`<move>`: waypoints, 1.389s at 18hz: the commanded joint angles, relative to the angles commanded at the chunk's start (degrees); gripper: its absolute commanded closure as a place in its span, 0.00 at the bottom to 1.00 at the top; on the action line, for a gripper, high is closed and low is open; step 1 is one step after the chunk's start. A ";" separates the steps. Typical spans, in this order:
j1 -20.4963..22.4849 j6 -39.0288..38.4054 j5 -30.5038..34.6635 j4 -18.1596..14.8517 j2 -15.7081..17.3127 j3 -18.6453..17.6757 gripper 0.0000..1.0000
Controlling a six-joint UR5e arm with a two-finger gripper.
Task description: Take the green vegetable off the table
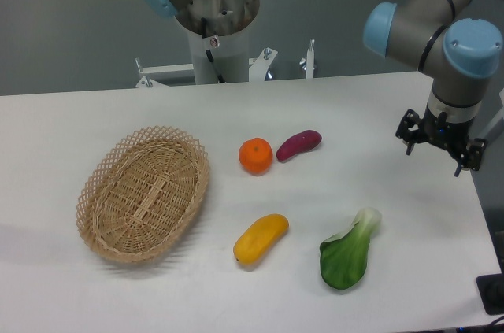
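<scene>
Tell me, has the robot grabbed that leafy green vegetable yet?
Not yet. The green vegetable lies untouched on the table, beside the yellow fruit. The gripper hangs off to its far right, jaws holding nothing. Reaching, grasping and lifting all remain.

UR5e arm (429, 22): grey metal tubular links, light blue joint caps, cylindrical silver base column (214, 34); black two-finger gripper (439, 149) with thin black prongs.
</scene>
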 joint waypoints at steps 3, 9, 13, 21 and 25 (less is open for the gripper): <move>-0.17 -0.09 0.18 0.00 0.00 0.00 0.00; -0.18 -3.06 -0.61 0.53 0.35 -1.14 0.00; -1.14 -10.35 -2.45 0.53 0.79 -0.97 0.00; -6.58 -19.33 -4.04 1.49 -1.49 -0.97 0.00; -9.58 -19.95 -3.69 4.48 -4.21 -1.23 0.00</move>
